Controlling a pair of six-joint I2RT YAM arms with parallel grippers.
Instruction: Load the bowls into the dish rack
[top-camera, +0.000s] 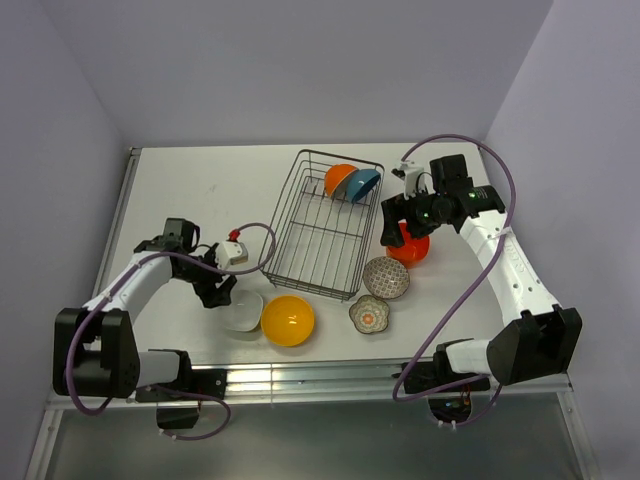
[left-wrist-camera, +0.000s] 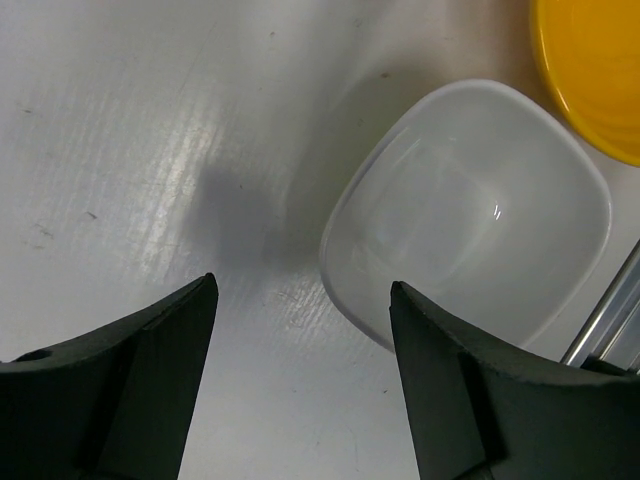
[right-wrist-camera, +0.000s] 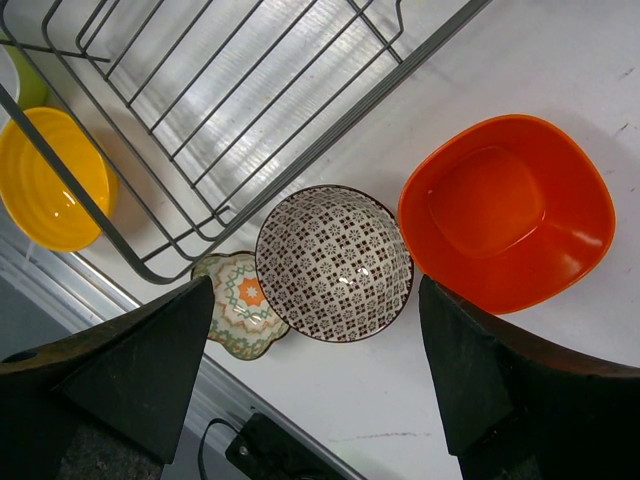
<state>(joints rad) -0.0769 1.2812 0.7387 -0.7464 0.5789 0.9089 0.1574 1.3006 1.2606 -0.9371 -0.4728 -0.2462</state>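
The dark wire dish rack (top-camera: 322, 235) stands mid-table, with an orange bowl (top-camera: 340, 179) and a blue bowl (top-camera: 363, 184) leaning on edge at its far end. A white bowl (top-camera: 241, 311) and a yellow bowl (top-camera: 288, 320) sit in front of its near left corner. My left gripper (top-camera: 219, 289) is open over bare table, its right finger beside the white bowl (left-wrist-camera: 470, 215). My right gripper (top-camera: 397, 232) hangs open above the red-orange bowl (right-wrist-camera: 505, 210). Nothing is held.
The patterned bowl (top-camera: 386, 277), the floral bowl (top-camera: 369, 314) and the red-orange bowl (top-camera: 412, 250) crowd the rack's near right side. A rack wire (left-wrist-camera: 605, 320) runs close to the white bowl. A metal strip (top-camera: 320, 375) edges the table's front. Walls close in the back and both sides.
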